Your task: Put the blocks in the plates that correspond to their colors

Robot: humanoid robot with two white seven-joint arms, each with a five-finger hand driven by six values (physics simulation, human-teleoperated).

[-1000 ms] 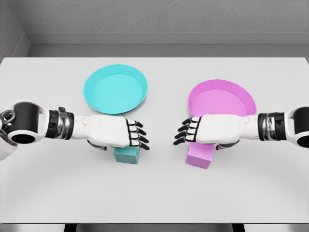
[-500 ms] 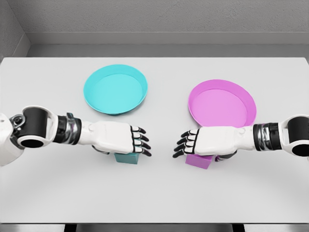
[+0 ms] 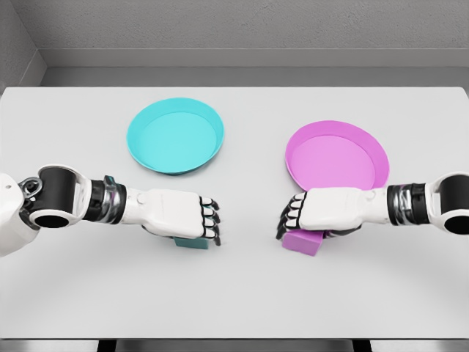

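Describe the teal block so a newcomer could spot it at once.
On the white table, look nearer than the teal plate. The teal block sits there, mostly hidden under the left robot hand. The other block is pink.

No text, label, brand, number or sign can be read on anything in view

Surface point(image 3: 242, 293): flat rectangular top, pale grey-white, matte, spanning nearly the full width of the head view; far edge straight and parallel to the back wall; near edge showing a thin darker lip along the bottom of the frame. Back wall point(image 3: 256, 26): grey, faintly mottled, meeting a darker grey floor strip point(image 3: 256, 76) just behind the surface. Side wall point(image 3: 16, 44): grey, at the upper left corner, angled inward.
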